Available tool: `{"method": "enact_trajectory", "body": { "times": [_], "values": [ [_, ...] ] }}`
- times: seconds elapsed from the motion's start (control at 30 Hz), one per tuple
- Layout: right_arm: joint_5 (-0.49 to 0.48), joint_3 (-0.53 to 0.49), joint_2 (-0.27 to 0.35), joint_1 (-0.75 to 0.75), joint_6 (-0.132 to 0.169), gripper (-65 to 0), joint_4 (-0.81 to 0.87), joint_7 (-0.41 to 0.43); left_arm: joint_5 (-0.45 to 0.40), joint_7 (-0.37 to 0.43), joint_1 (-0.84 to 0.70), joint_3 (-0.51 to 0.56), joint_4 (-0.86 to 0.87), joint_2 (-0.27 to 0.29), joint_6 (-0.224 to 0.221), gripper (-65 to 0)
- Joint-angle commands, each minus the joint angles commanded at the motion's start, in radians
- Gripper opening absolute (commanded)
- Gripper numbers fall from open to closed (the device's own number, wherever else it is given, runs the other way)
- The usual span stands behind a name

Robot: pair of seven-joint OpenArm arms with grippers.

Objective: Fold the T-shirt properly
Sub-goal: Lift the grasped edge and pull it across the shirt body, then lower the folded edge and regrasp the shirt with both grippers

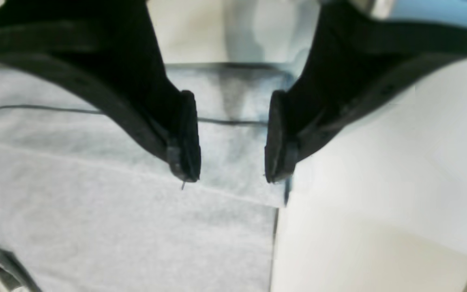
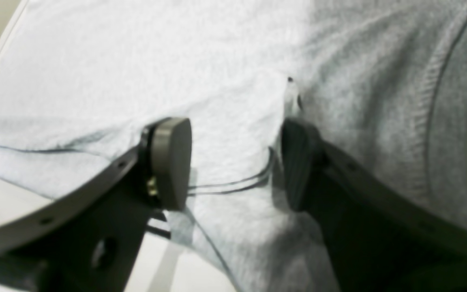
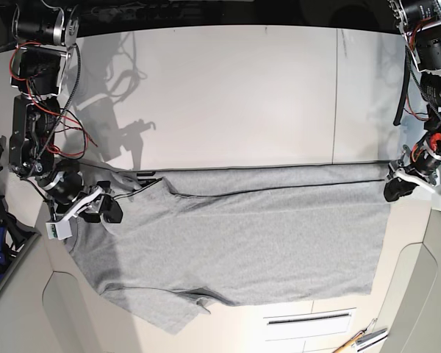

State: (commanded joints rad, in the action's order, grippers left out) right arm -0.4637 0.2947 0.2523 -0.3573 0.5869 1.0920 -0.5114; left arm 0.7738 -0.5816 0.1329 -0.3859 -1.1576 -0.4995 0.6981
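Plainly, the T-shirt (image 3: 242, 243) lies flat between the arms, its long axis running from one to the other; the right gripper (image 3: 112, 213), fingers apart, sits over its bunched sleeve end, while the left gripper (image 3: 397, 187), also parted, hovers at the hem corner, both seemingly equally near
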Motion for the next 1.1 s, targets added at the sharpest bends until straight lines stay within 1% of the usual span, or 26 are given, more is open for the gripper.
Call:
{"method": "enact_trajectory", "body": {
  "times": [0.07, 0.13, 0.17, 0.27, 0.3, 0.37, 0.4, 0.5, 0.6, 0.63, 0.73, 0.8, 0.93, 1.0, 1.1],
  "values": [
    [0.0, 0.051, 0.0, 0.0, 0.0, -30.5, 0.027, -0.065, 0.021, -0.021, -0.001, -0.005, 0.0, 0.0, 0.0, -34.6],
    [-0.005, 0.13, 0.0, 0.0, 0.0, -30.5, 0.056, -0.142, 0.047, -0.059, -0.006, -0.021, 0.0, 0.0, 0.0, -34.6],
    [-0.022, 0.177, 0.0, 0.001, 0.0, -30.5, 0.066, -0.169, 0.064, -0.078, -0.006, -0.032, 0.0, 0.001, 0.0, -34.6],
    [-0.108, 0.291, 0.018, 0.006, 0.0, -30.5, 0.073, -0.221, 0.11, -0.12, -0.006, -0.069, 0.0, 0.001, 0.0, -33.9],
    [-0.123, 0.311, 0.029, 0.016, -0.001, -30.5, 0.073, -0.223, 0.115, -0.127, -0.009, -0.076, 0.0, 0.001, 0.0, -31.2],
    [-0.129, 0.317, 0.056, 0.047, -0.009, -30.5, 0.073, -0.219, 0.124, -0.131, -0.022, -0.079, 0.0, 0.001, 0.0, -25.5],
    [-0.127, 0.317, 0.069, 0.07, -0.016, -30.5, 0.073, -0.211, 0.124, -0.134, -0.032, -0.079, 0.0, 0.003, 0.0, -23.8],
    [-0.131, 0.317, 0.086, 0.138, -0.019, -30.5, 0.072, -0.164, 0.124, -0.134, -0.055, -0.079, 0.0, 0.017, 0.0, -23.7],
    [-0.165, 0.314, 0.08, 0.183, -0.018, -21.9, 0.072, -0.158, 0.124, -0.134, -0.058, -0.079, 0.0, 0.039, 0.0, -23.7],
    [-0.17, 0.314, 0.079, 0.193, -0.018, -20.9, 0.071, -0.155, 0.122, -0.134, -0.059, -0.078, 0.0, 0.046, 0.0, -23.7],
    [-0.171, 0.314, 0.077, 0.225, -0.018, -20.9, 0.07, -0.151, 0.066, -0.13, -0.067, -0.079, 0.0, 0.059, 0.0, -23.7],
    [-0.172, 0.314, 0.077, 0.236, -0.018, -20.9, 0.069, -0.151, 0.068, -0.125, -0.069, -0.091, 0.0, 0.058, 0.0, -23.7],
    [-0.172, 0.314, 0.077, 0.236, -0.018, -20.9, 0.069, -0.151, 0.136, -0.131, -0.067, -0.169, 0.0, 0.046, 0.0, -23.7],
    [-0.172, 0.314, 0.077, 0.236, -0.018, -20.9, 0.069, -0.151, 0.156, -0.165, -0.067, -0.198, 0.0, 0.045, 0.0, -23.7],
    [-0.188, 0.314, 0.077, 0.236, -0.018, -20.9, 0.069, -0.151, 0.193, -0.213, -0.07, -0.204, 0.0, 0.045, 0.0, -23.7]
  ]
}}
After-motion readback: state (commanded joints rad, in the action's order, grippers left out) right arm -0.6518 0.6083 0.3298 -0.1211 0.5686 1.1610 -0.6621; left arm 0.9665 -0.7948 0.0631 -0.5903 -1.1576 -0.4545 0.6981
